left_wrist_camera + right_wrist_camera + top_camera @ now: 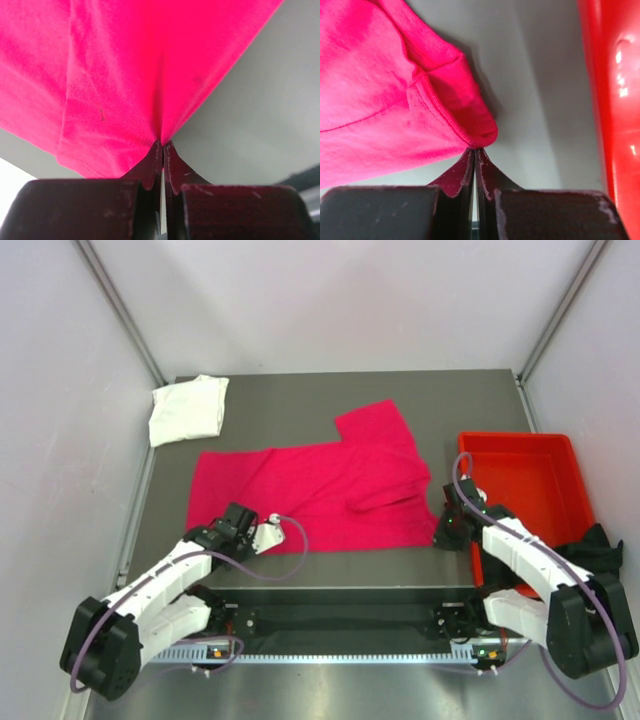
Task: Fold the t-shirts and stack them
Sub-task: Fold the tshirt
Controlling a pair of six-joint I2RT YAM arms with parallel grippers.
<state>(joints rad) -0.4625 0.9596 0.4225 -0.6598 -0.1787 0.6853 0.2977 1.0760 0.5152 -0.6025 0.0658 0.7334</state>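
Note:
The magenta-pink t-shirt [320,490] lies spread across the middle of the dark table, a sleeve pointing to the back. My left gripper [238,518] is at its near left edge and is shut on a pinch of pink cloth [125,85]; the fingertips [156,150] are closed together. My right gripper [446,530] is at the shirt's near right corner, shut on its hemmed corner [470,120]. A folded white t-shirt [187,408] lies at the back left. A dark black shirt [598,548] hangs at the right, beside the bin.
A rigid red plastic bin [560,445] stands at the right, close to my right gripper; its wall shows in the right wrist view [612,100]. Grey walls enclose the table on three sides.

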